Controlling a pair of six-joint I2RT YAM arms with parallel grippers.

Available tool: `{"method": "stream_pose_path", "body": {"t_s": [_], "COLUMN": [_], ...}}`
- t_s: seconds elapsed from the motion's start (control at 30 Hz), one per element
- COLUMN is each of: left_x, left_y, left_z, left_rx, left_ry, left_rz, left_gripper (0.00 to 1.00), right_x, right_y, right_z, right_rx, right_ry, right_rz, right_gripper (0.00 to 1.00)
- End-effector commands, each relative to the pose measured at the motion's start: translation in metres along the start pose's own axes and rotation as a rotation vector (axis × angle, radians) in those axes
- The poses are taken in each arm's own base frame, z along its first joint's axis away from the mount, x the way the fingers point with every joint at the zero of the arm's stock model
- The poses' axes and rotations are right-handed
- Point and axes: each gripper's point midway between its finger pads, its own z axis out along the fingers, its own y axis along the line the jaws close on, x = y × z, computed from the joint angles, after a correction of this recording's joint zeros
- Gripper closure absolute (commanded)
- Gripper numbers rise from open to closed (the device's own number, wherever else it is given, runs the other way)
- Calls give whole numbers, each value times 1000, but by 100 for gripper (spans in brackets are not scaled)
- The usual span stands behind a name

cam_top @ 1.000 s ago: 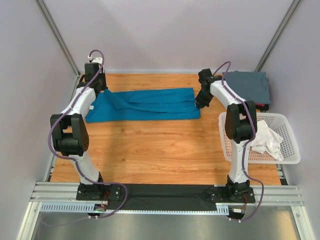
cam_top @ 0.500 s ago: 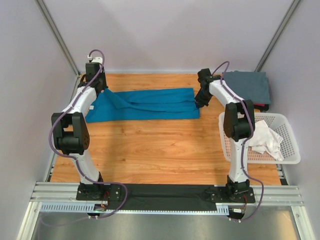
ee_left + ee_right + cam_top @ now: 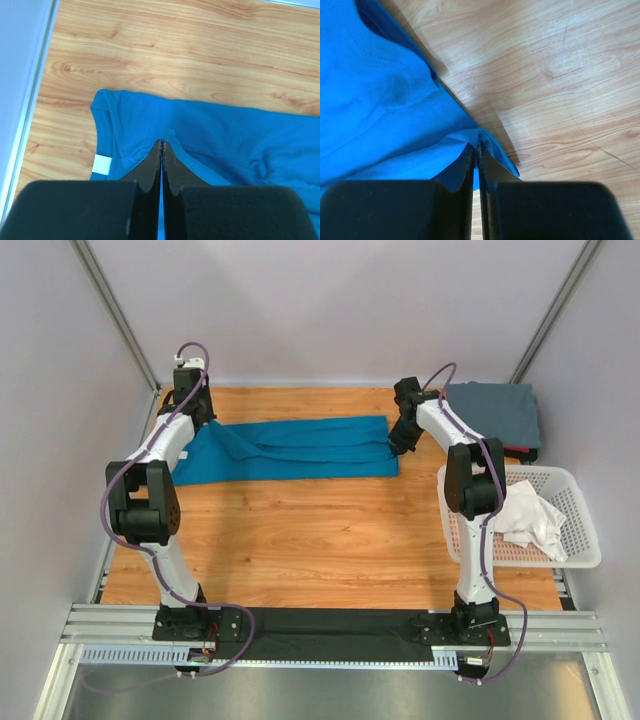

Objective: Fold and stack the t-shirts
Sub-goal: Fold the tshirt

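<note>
Arms, 2: edged toward far side. Left hand (image 3: pixel 161 146), right hand (image 3: pixel 475 146): each clenched on teal t-shirt (image 3: pixel 290 448) edge. Risk: shallow pinch slips, fold skews.

Bright, even light from above. Soft shadows lie on the table (image 3: pixel 300 540) and under the shirt's (image 3: pixel 380 100) edge. Close up, its weave looks sharp; the near fingers (image 3: pixel 150 167) blur.
</note>
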Motion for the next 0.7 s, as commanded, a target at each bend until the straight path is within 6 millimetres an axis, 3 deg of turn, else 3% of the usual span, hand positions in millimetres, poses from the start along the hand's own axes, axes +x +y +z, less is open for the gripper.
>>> {"method": "stream_pose_path", "body": {"t_s": [0.0, 0.03, 0.07, 0.27, 0.5, 0.67], "left_x": [-16, -19, -14, -1, 6, 9], "left_y": [-15, -15, -31, -38, -20, -15], "left_z": [6, 7, 7, 19, 30, 34], "left_rx": [63, 68, 95, 110, -18, -62], "left_ry": [-49, -54, -39, -5, 14, 22], "left_rz": [-28, -27, -10, -2, -45, -75], "left_gripper": [100, 100, 100, 100, 100, 100], "right_x": [-17, -17, -18, -19, -25, -27], "right_y": [6, 5, 6, 7, 10, 6], "right_z": [-7, -5, -5, -2, 0, 0], "right_rx": [-20, -18, -20, -22, -31, -19], "right_ry": [-52, -49, -51, -51, -60, -64], "right_rz": [-11, -13, -11, -6, 8, 17], "right_gripper": [96, 96, 96, 96, 93, 82]}}
